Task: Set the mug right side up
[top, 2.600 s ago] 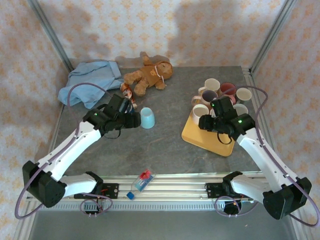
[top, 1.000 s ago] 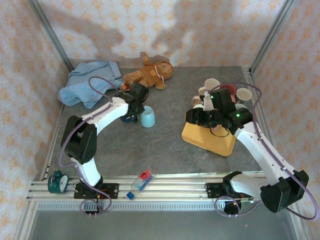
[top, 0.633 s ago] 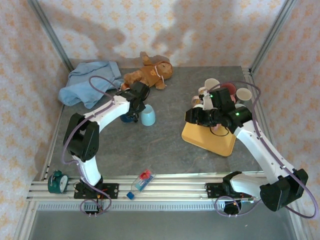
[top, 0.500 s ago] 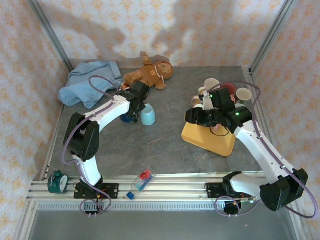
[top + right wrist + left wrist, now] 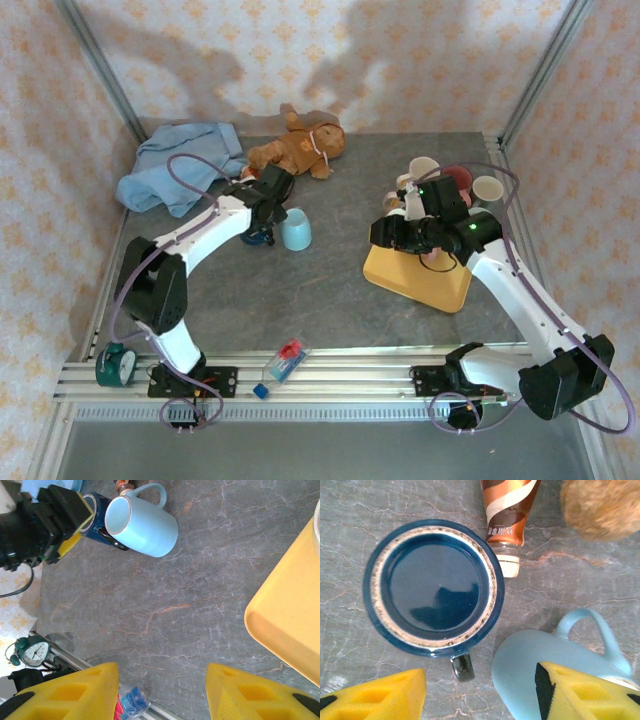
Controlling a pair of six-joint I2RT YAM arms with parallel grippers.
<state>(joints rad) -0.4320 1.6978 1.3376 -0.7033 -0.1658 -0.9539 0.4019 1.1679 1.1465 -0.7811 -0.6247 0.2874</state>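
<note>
I see the left gripper open, empty, above the dark blue ceramic mug, which sits base-up on the grey stone tabletop. A light blue mug lies beside it. The right gripper is open and empty.
</note>
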